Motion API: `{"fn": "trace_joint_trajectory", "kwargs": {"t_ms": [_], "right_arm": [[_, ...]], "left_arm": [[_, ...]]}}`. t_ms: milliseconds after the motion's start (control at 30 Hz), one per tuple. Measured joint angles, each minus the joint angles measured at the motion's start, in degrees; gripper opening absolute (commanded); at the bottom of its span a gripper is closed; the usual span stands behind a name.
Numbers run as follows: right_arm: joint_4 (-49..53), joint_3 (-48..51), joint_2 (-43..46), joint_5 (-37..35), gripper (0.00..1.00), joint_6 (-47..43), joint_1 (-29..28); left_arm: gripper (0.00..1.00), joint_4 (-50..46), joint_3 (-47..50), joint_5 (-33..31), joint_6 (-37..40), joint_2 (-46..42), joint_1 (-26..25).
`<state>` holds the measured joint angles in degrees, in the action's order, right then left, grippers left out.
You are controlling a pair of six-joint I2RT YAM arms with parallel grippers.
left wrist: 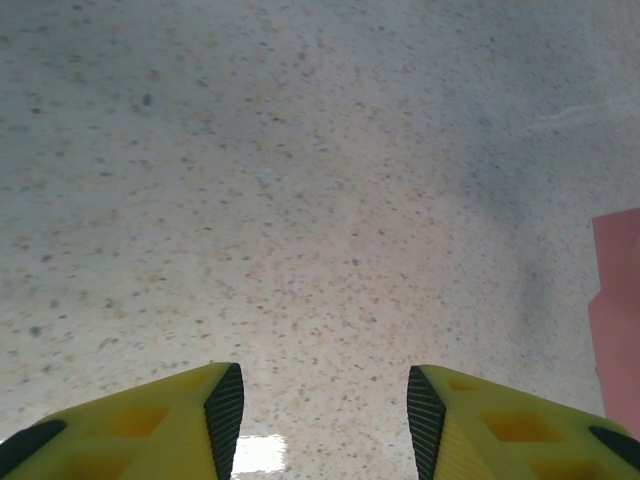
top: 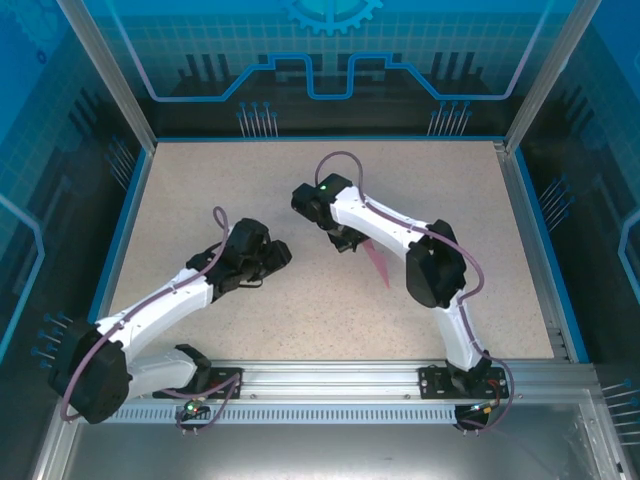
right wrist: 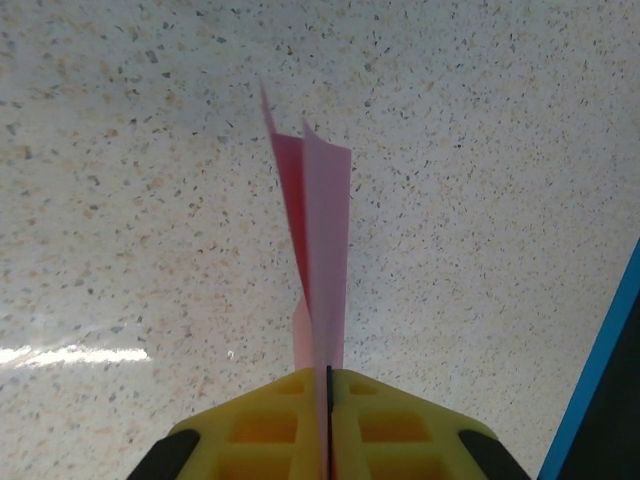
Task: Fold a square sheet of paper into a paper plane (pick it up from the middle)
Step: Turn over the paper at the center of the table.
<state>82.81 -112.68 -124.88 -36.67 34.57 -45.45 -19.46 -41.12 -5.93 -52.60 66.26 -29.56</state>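
Paper plane (right wrist: pixel 318 250) sits pinched in the right gripper (right wrist: pixel 328 385), whose jaws are shut tight on one end of it, no gap between the yellow fingers. The pink paper is folded narrow, its layers standing edge-on and running out from the jaws to a pointed tip. Gripping along the centre crease likely keeps the folded layers together so they don't spring apart. In the top view it is near the middle of the counter (top: pixel 200 190), half hidden beside the right forearm. Whether its far end touches the counter cannot be told.

The left gripper (left wrist: pixel 325 400) is partly open with nothing between its fingers, held over bare counter just left of the paper. A pink edge shows at the right border of its wrist view. It is moving close by, ready to press or take a flap. Folding seems far along.
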Motion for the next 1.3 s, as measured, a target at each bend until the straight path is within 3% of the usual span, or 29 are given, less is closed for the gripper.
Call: {"fn": "trace_joint_trajectory", "kwargs": {"t_ms": [400,700,933,1000,1133,1300], "right_arm": [[-2.32,-0.96,-10.40,0.20,0.11,2.75,-4.20],[-11.87,3.74,-9.64,9.01,0.50,2.34,-7.30],[-26.77,19.56,10.71,22.64,0.81,-0.92,-6.43],[-32.30,25.53,19.67,27.47,0.85,-1.29,-4.66],[-41.81,35.67,32.41,36.68,0.76,-2.10,3.28],[-49.51,45.99,33.81,50.18,0.71,-4.83,17.33]], "left_arm": [[0.51,-4.79,4.02,-6.10,-3.02,-7.96,1.03],[0.52,-5.75,4.28,-6.71,-3.28,-8.15,1.29],[0.54,-5.75,4.28,-6.38,-3.15,-7.98,1.29],[0.54,-5.55,4.28,-5.62,-2.95,-7.48,1.29],[0.54,-4.00,4.28,-2.89,-2.58,-5.40,1.33],[0.55,-0.37,4.07,2.56,-2.27,0.09,1.33]]}}
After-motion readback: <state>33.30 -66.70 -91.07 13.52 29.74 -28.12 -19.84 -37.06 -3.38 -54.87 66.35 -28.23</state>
